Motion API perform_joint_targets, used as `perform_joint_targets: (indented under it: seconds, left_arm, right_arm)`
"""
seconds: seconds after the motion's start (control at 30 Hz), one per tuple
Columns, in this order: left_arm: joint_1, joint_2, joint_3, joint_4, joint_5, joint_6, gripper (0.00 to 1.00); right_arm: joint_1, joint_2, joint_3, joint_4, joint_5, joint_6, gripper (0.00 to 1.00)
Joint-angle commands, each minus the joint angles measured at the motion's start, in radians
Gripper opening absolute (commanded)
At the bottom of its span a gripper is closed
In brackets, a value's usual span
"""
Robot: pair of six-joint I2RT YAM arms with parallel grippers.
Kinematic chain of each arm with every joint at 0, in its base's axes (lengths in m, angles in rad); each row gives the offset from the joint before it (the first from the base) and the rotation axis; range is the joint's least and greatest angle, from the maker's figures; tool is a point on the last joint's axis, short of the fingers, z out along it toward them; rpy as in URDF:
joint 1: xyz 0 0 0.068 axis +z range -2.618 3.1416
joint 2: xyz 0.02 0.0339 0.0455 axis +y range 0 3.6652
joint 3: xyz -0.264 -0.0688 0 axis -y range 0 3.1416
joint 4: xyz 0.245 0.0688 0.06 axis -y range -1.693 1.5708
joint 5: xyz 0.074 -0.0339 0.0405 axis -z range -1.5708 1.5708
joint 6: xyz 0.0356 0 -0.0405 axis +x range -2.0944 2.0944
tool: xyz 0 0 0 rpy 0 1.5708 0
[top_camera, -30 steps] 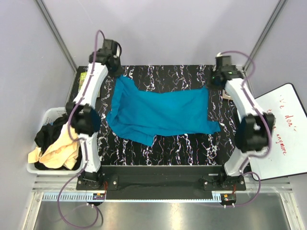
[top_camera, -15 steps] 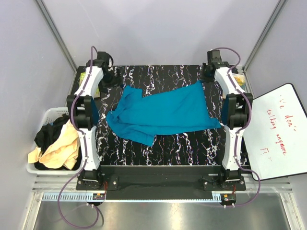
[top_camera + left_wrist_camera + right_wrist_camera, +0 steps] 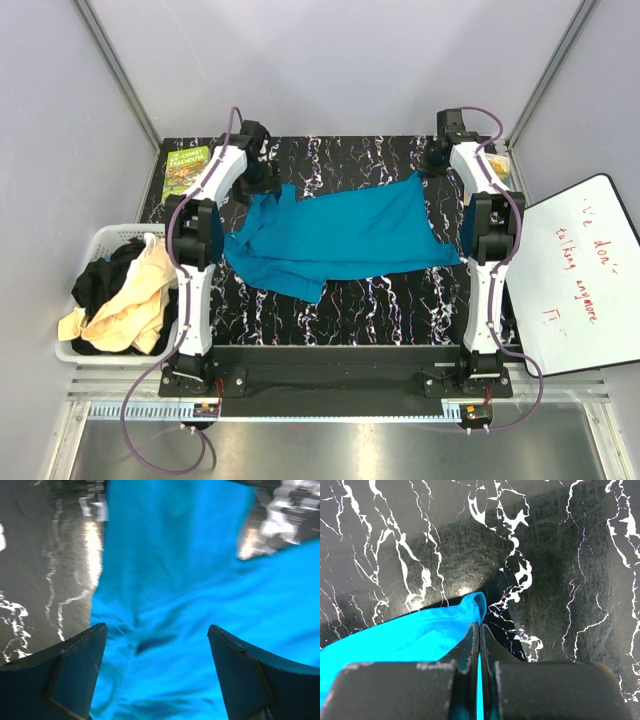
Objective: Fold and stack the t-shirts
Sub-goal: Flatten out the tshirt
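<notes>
Bright even light; left wrist view blurred, glare on the table (image 3: 560, 555).

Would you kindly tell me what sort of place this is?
Most likely a robotics lab work cell, not a home: the left arm and right arm are bolted to a marble-patterned table walled by plain panels, and a whiteboard with red handwriting sits at the right.

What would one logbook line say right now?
teal t-shirt: unfolded on table | left jaws: open over its left end | right jaws: shut on its far-right corner | basket: black shirt, cream shirt inside
</notes>
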Motion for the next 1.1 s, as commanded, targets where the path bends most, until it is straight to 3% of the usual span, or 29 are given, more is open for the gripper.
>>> perform_joint_targets:
  seconds: [0.0,0.1,0.23,0.27,0.33,0.37,0.4,0.83,0.87,0.9,0.93,0.97,1.03,1.07]
  left_arm:
    - [0.021,0.037,0.071,-0.033,-0.157,-0.041,0.85]
    - [0.024,0.060,0.102,-0.035,-0.172,-0.057,0.83]
    - [0.025,0.111,0.148,-0.047,-0.161,-0.064,0.71]
    - [0.025,0.126,0.154,-0.046,-0.161,-0.065,0.52]
    - [0.027,0.137,0.163,-0.047,-0.170,-0.071,0.29]
    - [0.027,0.141,0.168,-0.049,-0.176,-0.071,0.04]
    - [0.028,0.142,0.166,-0.050,-0.191,-0.073,0.00]
    - [0.157,0.033,0.152,-0.075,-0.316,-0.080,0.00]
    - [0.162,0.042,0.166,-0.093,-0.302,-0.077,0.10]
    - [0.166,0.051,0.178,-0.108,-0.296,-0.068,0.33]
    - [0.166,0.065,0.189,-0.125,-0.288,-0.065,0.69]
    - [0.166,0.063,0.186,-0.127,-0.276,-0.065,0.84]
    - [0.162,0.042,0.154,-0.096,-0.258,-0.068,0.99]
    - [0.154,0.030,0.140,-0.076,-0.238,-0.061,0.99]
  right_arm:
    - [-0.014,-0.003,0.046,-0.001,-0.035,0.013,0.00]
    - [-0.016,0.000,0.044,0.001,-0.043,0.015,0.00]
    - [-0.017,0.003,0.041,0.001,-0.050,0.015,0.00]
    - [-0.017,0.003,0.038,0.001,-0.050,0.015,0.00]
    - [-0.020,0.000,0.033,0.002,-0.050,0.011,0.00]
    - [-0.023,-0.001,0.029,0.001,-0.050,0.011,0.00]
    - [-0.023,-0.004,0.024,0.002,-0.050,0.013,0.00]
    - [-0.037,-0.052,-0.063,0.017,-0.050,0.013,0.00]
    - [-0.037,-0.053,-0.068,0.021,-0.052,0.013,0.00]
    - [-0.037,-0.055,-0.072,0.022,-0.055,0.011,0.00]
    - [-0.037,-0.056,-0.077,0.024,-0.056,0.013,0.00]
    - [-0.037,-0.056,-0.079,0.024,-0.056,0.013,0.00]
    - [-0.037,-0.056,-0.080,0.025,-0.058,0.011,0.00]
    - [-0.039,-0.056,-0.080,0.027,-0.061,0.013,0.00]
